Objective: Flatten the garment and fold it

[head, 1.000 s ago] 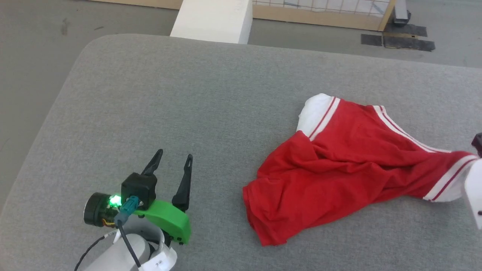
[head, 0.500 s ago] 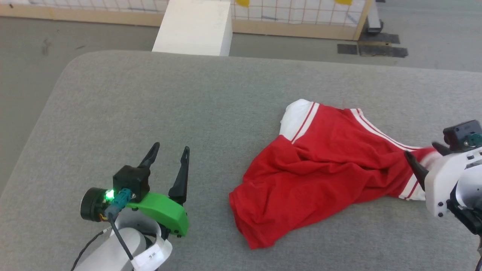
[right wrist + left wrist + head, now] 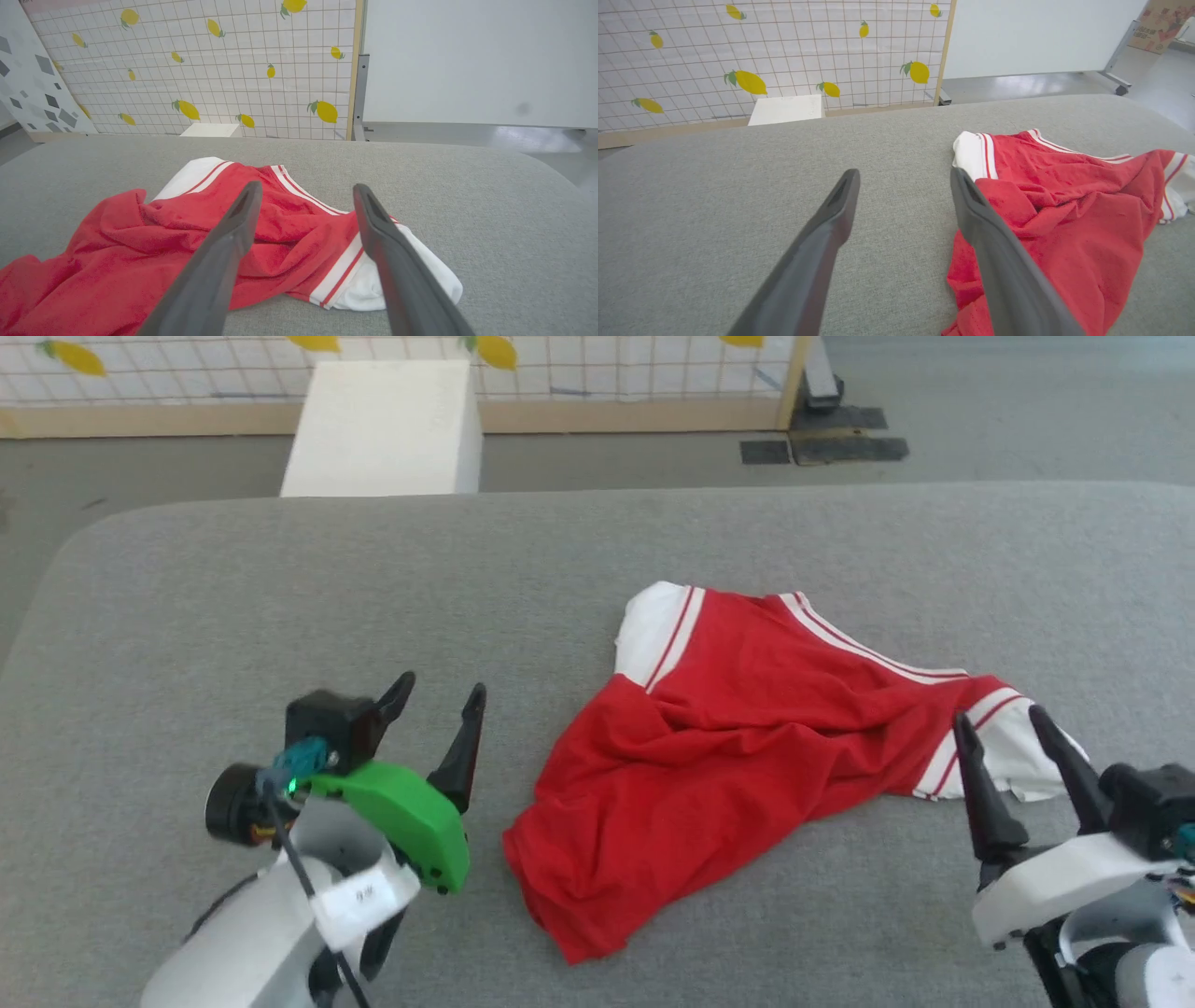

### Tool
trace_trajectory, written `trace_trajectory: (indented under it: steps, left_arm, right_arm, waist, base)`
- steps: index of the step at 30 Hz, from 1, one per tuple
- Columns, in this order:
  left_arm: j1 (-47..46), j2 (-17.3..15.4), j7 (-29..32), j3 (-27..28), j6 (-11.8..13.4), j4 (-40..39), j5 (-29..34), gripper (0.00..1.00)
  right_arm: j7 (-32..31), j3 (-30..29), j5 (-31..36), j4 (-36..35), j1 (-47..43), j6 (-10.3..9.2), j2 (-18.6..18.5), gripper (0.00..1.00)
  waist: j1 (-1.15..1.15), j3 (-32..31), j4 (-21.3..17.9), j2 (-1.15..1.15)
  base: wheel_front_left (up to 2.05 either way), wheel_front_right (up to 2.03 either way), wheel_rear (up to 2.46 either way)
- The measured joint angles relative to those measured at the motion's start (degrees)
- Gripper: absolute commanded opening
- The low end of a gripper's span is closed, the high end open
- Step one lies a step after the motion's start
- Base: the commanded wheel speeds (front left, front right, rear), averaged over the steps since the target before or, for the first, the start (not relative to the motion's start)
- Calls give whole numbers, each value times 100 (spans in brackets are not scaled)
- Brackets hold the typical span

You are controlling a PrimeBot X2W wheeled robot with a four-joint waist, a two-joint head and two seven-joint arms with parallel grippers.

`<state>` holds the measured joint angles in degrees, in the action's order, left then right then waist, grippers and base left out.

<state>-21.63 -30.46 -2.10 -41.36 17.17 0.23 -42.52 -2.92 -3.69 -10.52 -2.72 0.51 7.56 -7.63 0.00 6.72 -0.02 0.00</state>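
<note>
A wide grey fabric-covered desk with rounded corners spans the head view. On its right half lies the garment, a red jersey-style T-shirt, crumpled and creased, with no print showing. Its long axis runs on a slant, from a bunched red hem end pointing toward the near left to a white sleeve with red-and-white striped trim pointing right. A second white sleeve points toward the far side of the desk.

The left gripper, on a green mount, sits over bare desk just left of the shirt's hem end. Its two dark fingers are spread apart and hold nothing; in the left wrist view the red cloth lies just beside its right-hand finger.

The right gripper sits at the near right, its fingers also spread wide and empty. Its tips are held up above the edge of the right white sleeve and do not touch it.

Beyond the desk stand a white box and a grid screen printed with lemons.
</note>
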Motion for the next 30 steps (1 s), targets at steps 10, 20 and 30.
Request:
trace_trajectory:
  steps: [10, 20, 30]
  left_arm:
    - [-1890, 327, 2295, -334, -646, 573, -636, 100]
    - [-3702, 699, 4482, -791, -1062, 2181, -896, 100]
    - [-4175, 698, 5003, -924, -1230, 3052, -898, 100]
  right_arm:
    - [109, 51, 301, -111, -77, 0, 126, 100]
    - [382, 411, 333, -125, 270, 1, 264, 100]
    - [656, 512, 335, 29, 430, 0, 358, 100]
  waist:
    - [0, 567, -424, 0]
    - [0, 1238, -971, 0]
    - [1, 1841, -1513, 0]
  base:
    - [0, 0, 0]
    - [0, 0, 0]
    - [0, 0, 0]
